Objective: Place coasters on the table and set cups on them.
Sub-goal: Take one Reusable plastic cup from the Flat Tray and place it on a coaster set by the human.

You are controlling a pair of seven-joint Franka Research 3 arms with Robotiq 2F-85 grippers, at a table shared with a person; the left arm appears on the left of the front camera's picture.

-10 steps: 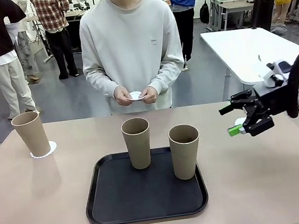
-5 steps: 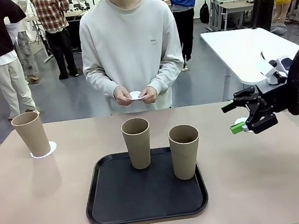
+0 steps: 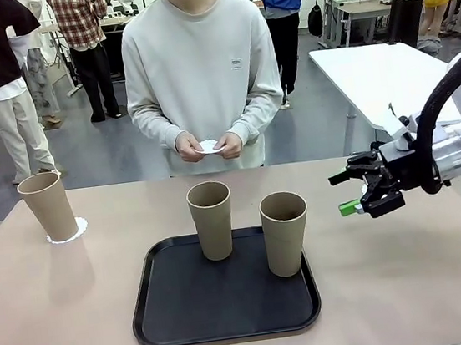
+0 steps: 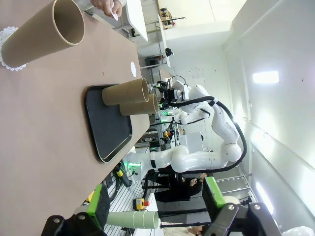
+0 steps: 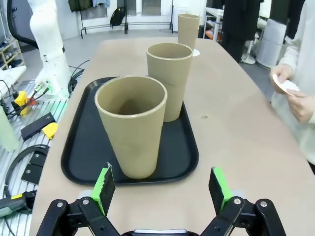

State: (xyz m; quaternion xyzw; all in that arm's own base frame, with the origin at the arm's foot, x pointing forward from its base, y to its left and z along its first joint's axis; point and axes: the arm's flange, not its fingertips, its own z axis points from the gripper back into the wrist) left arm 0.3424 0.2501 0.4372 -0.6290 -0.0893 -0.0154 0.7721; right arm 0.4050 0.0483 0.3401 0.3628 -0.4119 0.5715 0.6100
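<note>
One tan cup (image 3: 48, 206) stands on a lacy white coaster (image 3: 69, 231) at the table's (image 3: 412, 276) far left. Two more cups (image 3: 212, 220) (image 3: 285, 233) stand on the black tray (image 3: 227, 312). My right gripper (image 3: 349, 193) hovers open just right of the tray. In its wrist view the near cup (image 5: 132, 125) stands just ahead of the open fingers (image 5: 104, 189), apart from them. The person holds a coaster (image 3: 209, 147) in both hands. Another coaster (image 4: 133, 68) lies on the table's right part. My left gripper (image 4: 157, 200) is open and holds nothing.
The person stands at the far edge, hands (image 3: 211, 148) above the table. A white-topped table (image 3: 369, 71) stands behind on the right. Bare tabletop lies on both sides of the tray and in front of it.
My right gripper has moved left toward the tray's right cup, still open, and now hides the coaster that showed behind it. Cups, tray and the person's hands have not moved.
</note>
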